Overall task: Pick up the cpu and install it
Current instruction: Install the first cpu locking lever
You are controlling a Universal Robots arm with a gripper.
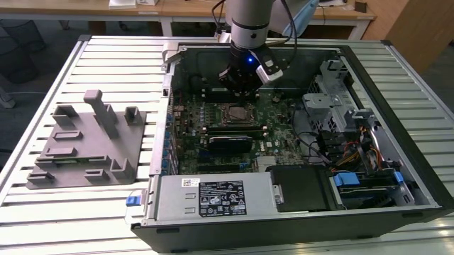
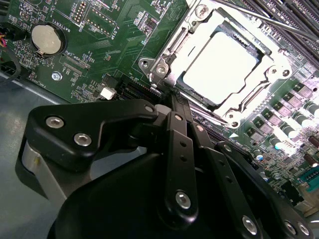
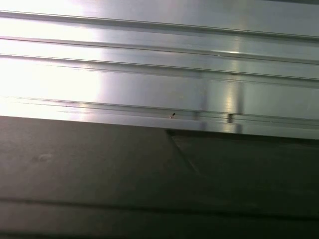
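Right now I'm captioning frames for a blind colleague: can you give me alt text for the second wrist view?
A silvery square cpu sits inside the metal-framed socket on a green motherboard, seen close up. The black gripper fills the foreground, its tip just short of the socket's near edge. A round coin battery lies off to the side.

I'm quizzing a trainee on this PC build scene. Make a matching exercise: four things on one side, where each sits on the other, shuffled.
Things:
1. cpu
2. grey tray
3. coin battery
4. tool

Places:
A. on the slatted table, at the exterior view's left of the case
B. above the motherboard, near the socket
C. inside the metal socket frame
D. in a round holder on the green board

Pairs: 1-C, 2-A, 3-D, 4-B
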